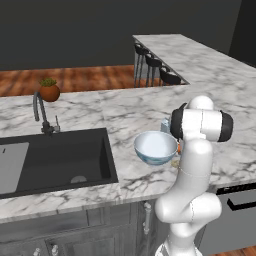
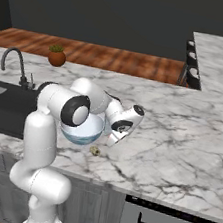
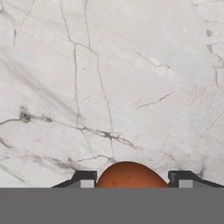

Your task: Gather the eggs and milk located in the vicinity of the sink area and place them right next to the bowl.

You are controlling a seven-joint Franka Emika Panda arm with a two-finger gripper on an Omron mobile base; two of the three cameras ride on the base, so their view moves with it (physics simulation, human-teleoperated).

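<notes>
Your jaws (image 3: 131, 183) are clamped on an egg (image 3: 127, 174), the rounded brown lump sitting between the two dark tips at the bottom of the hand view, with bare marble counter (image 3: 109, 87) spread beneath it. So the thing you carry is already at the jaws, and what matters is where the bowl lies from them.

In the right base view the jaws (image 2: 113, 140) hang low just beside the bowl (image 2: 83, 128), on its right flank, pointing down at the counter. Nearer the front edge, a second egg (image 2: 95, 151) already rests on the marble just beside the bowl's base.

That leaves you a short drop: set this egg down right of the bowl, clear of its wall and of the resting egg, so neither gets nudged. An egg rolls, so release low and gently. To the right the counter runs open; the front edge is the one to mind.

Just behind the bowl (image 1: 156, 147) in the left base view, a pale blue corner looks like the milk (image 1: 165, 124), mostly hidden by the arm. Further left lies the sink (image 1: 55, 157) with its faucet (image 1: 41, 111), and beyond it a plant pot (image 1: 49, 91).
</notes>
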